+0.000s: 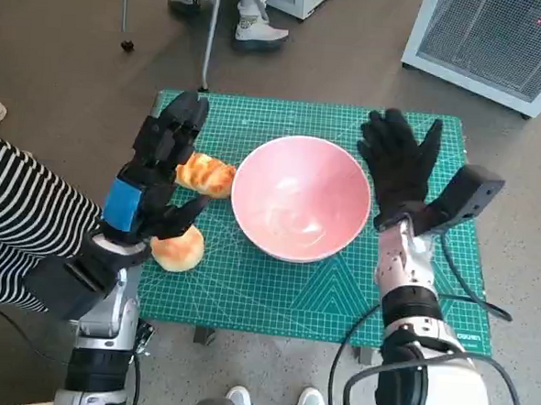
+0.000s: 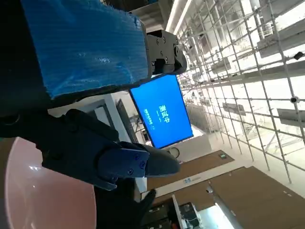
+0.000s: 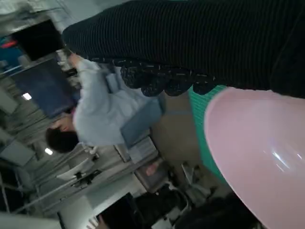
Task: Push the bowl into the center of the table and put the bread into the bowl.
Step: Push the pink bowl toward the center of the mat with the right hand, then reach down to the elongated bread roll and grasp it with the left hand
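A pink bowl (image 1: 300,198) stands empty near the middle of the green cutting mat (image 1: 339,289). It also shows in the left wrist view (image 2: 43,191) and the right wrist view (image 3: 257,152). One piece of bread, a golden twisted pastry (image 1: 206,174), lies just left of the bowl. A round bun (image 1: 179,248) lies nearer the front. My left hand (image 1: 158,163) hovers over both with fingers spread and holds nothing. My right hand (image 1: 400,160) is raised at the bowl's right rim, fingers spread, empty.
A person in a striped sleeve (image 1: 16,228) is at the left edge. Another person's feet (image 1: 261,32) and a stand's legs are beyond the table. A white grilled unit (image 1: 501,42) stands at the back right. A person in pale blue (image 3: 109,114) shows in the right wrist view.
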Controlling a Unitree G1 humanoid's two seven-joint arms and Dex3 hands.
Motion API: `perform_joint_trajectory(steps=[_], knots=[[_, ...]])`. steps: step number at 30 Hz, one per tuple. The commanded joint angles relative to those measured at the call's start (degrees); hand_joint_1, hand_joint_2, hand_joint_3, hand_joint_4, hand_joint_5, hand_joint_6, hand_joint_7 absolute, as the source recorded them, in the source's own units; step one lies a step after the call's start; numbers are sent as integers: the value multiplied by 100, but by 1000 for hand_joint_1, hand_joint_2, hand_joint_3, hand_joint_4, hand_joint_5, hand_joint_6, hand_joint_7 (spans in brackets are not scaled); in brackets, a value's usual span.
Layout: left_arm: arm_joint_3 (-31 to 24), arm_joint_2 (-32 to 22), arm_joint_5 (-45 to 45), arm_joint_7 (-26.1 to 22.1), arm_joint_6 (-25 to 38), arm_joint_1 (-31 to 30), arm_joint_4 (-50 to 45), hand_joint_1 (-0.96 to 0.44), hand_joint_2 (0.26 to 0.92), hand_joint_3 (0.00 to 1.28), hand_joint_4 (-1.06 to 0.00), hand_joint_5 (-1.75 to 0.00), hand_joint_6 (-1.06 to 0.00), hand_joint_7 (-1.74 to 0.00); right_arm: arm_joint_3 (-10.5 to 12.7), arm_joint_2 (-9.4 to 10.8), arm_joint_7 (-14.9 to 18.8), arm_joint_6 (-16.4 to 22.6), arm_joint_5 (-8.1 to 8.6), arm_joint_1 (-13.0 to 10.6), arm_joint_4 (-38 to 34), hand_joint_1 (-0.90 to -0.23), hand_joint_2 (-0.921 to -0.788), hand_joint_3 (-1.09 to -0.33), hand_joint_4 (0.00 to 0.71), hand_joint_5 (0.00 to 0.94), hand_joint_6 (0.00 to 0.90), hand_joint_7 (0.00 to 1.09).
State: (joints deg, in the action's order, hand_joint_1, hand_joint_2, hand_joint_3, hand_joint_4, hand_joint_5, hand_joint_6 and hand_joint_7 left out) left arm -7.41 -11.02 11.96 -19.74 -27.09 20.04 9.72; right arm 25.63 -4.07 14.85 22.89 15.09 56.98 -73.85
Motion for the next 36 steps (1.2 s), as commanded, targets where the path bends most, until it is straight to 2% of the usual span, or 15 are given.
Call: perform_joint_trajectory(steps=[1, 6, 11, 14, 16, 20, 24, 30, 36], knots=[[56, 64, -21, 9, -76, 164, 127, -600, 921, 305, -129, -3, -18, -367, -340, -201, 159, 513, -349, -226, 170, -706, -921, -892, 163, 0, 181, 212], [108, 117, -34, -4, -131, 328, 273, -598, 921, 317, -124, -1, -16, -356, -627, -320, 347, 1114, -565, -371, 480, -718, -921, -887, 164, 2, 180, 216], [180, 155, -30, -65, -227, 525, 427, -603, 921, 328, -120, 0, -12, -347, -935, -394, 567, 1799, -710, -672, 1069, -741, -921, -871, 177, 7, 184, 233], [220, 180, 3, -140, -287, 685, 570, -607, 921, 336, -117, 0, -10, -342, -1118, -431, 713, 2140, -765, -914, 1565, -769, -921, -858, 188, 5, 154, 318], [240, 193, 31, -194, -317, 780, 647, -610, 921, 342, -117, 0, -11, -339, -1219, -450, 813, 2260, -736, -1060, 1884, -785, -921, -845, 192, 3, 126, 394], [282, 227, 73, -318, -350, 933, 710, -626, 921, 345, -122, -3, -18, -339, -1396, -459, 952, 2305, -628, -1370, 2613, -813, -921, -808, 195, 2, 98, 509], [309, 252, 147, -477, -344, 1096, 752, -635, 921, 354, -124, -3, -21, -341, -1533, -439, 1008, 2211, -541, -1642, 3215, -827, -921, -777, 197, 2, 82, 566], [364, 303, 221, -638, -252, 1287, 696, -636, 921, 348, -124, -1, -2, -396, -1706, -427, 968, 2073, -565, -1907, 3695, -833, -921, -766, 204, 4, 49, 623], [441, 301, 273, -737, -147, 1405, 594, -634, 921, 345, -123, 0, 1, -410, -1823, -447, 874, 1922, -644, -2060, 3938, -835, -921, -767, 212, 7, 24, 634]])
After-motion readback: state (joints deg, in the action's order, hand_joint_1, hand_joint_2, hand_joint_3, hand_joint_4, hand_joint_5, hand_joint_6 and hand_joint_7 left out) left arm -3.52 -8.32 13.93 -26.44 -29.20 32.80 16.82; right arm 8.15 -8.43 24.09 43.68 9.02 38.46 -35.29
